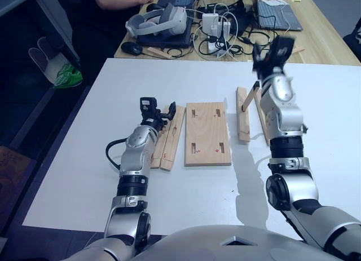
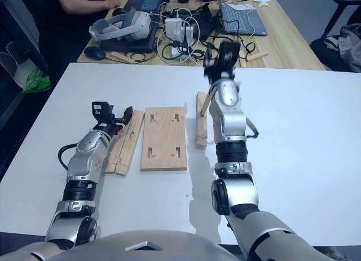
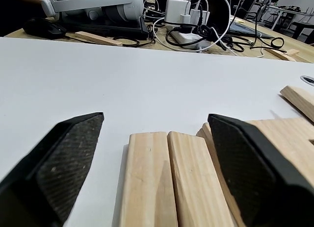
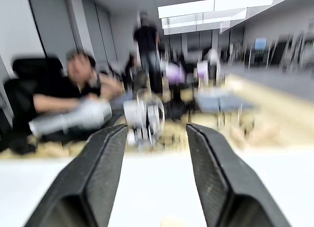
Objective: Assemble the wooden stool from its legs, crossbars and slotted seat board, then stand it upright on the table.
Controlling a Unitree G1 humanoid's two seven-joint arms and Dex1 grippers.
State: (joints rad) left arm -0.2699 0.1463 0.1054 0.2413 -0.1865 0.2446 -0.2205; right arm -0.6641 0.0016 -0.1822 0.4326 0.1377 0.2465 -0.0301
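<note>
My left gripper [image 1: 159,110] wide astride legs [image 1: 169,141], 9 o'clock of seat board [image 1: 207,134]; centre before closing. Right gripper [image 4: 156,134] parted, seemingly empty.

On table [image 1: 113,92], seat board [image 1: 207,133] lies between left legs [image 1: 169,138] and right legs [image 1: 243,123].
</note>
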